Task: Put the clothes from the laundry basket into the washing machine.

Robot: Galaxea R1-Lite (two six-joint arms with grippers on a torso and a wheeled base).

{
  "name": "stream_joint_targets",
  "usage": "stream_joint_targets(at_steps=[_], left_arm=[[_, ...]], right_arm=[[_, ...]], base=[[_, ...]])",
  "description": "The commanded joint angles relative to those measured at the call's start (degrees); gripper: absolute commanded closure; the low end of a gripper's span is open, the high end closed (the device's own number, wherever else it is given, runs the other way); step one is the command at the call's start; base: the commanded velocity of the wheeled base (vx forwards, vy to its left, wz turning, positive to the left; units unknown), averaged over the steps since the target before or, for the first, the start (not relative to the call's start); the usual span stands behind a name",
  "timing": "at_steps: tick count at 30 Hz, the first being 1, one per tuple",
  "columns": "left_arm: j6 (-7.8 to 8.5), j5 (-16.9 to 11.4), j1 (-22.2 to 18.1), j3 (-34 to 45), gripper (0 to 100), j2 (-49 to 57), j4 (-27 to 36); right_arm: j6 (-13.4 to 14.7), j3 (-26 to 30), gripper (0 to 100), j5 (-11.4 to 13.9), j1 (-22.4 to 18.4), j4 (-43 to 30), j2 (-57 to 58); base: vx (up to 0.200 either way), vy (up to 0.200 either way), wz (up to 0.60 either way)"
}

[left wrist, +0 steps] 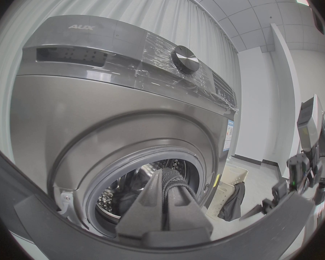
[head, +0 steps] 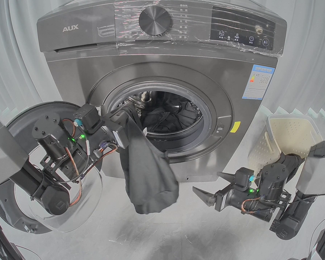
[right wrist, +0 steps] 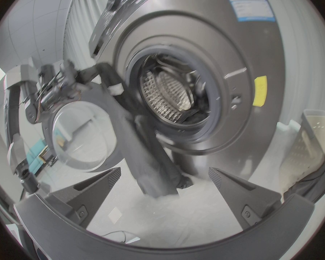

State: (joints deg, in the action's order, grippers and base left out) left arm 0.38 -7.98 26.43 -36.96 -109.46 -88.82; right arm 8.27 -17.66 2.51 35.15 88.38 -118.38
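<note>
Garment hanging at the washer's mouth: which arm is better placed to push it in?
Left. The left gripper is shut on the garment right at the drum opening, so it likely only needs to reach inward. The right gripper is open, empty and low by the basket.

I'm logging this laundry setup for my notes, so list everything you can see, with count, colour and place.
Grey front-loading washing machine: one, grey, centre.
Round glass door: one, grey-rimmed, swung open to the machine's left.
Dark grey fabric garment: one, dark grey, hanging at the drum mouth.
Dark clothes: count unclear, black, inside the drum.
Cream perforated plastic laundry basket: one, cream, right of the machine.
Second dark garment: one, dark, at the basket.
White pleated curtain: one, white, behind.
Left gripper: black, clamping the hanging garment.
Right gripper: black, open, low before the basket.
</note>
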Motion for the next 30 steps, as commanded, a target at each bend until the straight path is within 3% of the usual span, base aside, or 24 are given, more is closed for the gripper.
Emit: stream_joint_targets(at_steps=[1,4,17,27,30], left_arm=[[-0.03,0.78,2.14,-3.91,100,-2.95,0.67],[0.06,1.22,2.31,-4.35,100,-2.95,1.02],[0.06,1.31,3.01,-4.87,100,-4.27,0.58],[0.06,1.39,3.45,-6.28,100,-4.97,0.67],[0.15,1.39,4.07,-6.37,100,-4.89,0.75]], right_arm=[[0.08,-1.14,0,1.97,3.35,0.04,-6.42],[-0.18,-1.50,0,2.41,4.58,0.12,-9.15],[-0.27,-22.77,0,2.32,6.60,0.12,-18.99],[-0.88,-28.13,0,2.41,6.87,-0.14,-20.75],[-1.67,-33.14,0,2.32,6.08,-0.84,-23.56]], base=[[0.000,0.000,0.00],[0.000,0.000,0.00],[0.000,0.000,0.00],[0.000,0.000,0.00],[0.000,0.000,0.00]])
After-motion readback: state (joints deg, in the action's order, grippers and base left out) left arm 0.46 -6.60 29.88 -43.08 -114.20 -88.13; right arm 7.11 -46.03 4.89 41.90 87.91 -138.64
